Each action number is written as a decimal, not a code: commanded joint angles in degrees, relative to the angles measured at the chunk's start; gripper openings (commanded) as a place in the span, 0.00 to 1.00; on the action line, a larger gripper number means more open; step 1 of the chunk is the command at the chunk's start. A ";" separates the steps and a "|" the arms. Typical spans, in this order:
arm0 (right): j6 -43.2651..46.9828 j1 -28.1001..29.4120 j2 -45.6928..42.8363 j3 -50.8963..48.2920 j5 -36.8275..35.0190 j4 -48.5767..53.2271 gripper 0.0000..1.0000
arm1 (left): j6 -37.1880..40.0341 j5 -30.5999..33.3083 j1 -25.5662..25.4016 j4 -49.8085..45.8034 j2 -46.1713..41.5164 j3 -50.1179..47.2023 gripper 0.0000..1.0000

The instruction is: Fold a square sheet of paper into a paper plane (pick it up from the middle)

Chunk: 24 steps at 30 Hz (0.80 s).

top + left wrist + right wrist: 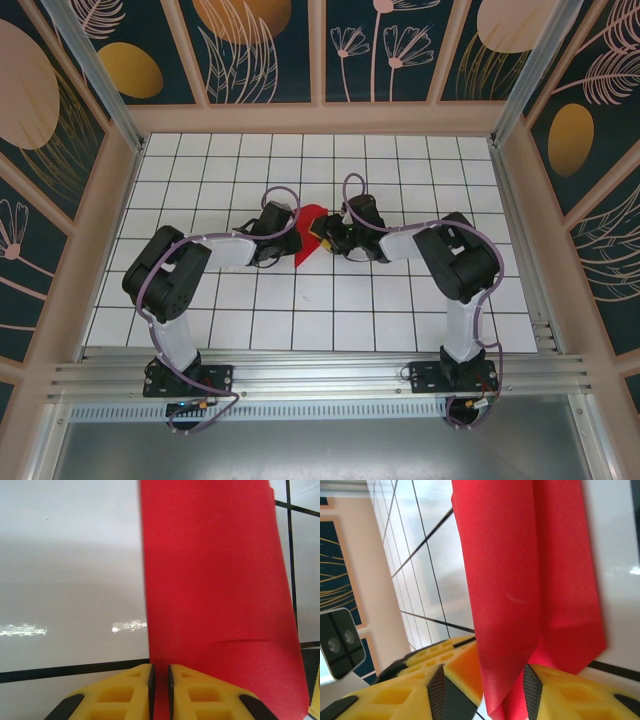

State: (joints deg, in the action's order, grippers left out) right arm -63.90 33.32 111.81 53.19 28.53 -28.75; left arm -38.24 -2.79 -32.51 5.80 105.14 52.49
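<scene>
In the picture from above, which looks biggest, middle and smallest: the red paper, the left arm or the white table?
Largest: white table.
Then left arm.
Smallest: red paper, though partly covered.

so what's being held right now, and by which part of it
The left gripper has its fingers slightly apart over the red paper's left side, not pinching it. The right gripper has its jaws apart around a folded edge, not clamping it.
</scene>
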 commanded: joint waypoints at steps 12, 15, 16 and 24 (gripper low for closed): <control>-4.21 2.42 0.35 -2.49 -0.01 -5.25 0.44 | -0.96 -2.13 0.41 0.88 -0.29 -1.01 0.18; -4.52 2.66 0.12 -2.83 -0.30 -4.81 0.43 | -0.99 -1.96 0.56 0.90 -0.47 -1.24 0.18; -4.12 2.70 0.23 -2.62 -0.62 -4.39 0.43 | -0.92 -1.96 0.60 0.81 -0.55 -1.23 0.18; 3.99 1.41 2.15 2.15 -5.33 2.65 0.38 | -0.61 -2.12 0.78 0.70 -1.43 -1.70 0.18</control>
State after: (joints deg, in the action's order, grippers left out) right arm -63.96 35.48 112.66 52.95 25.58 -28.32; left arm -38.46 -4.47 -32.23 6.68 105.12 51.99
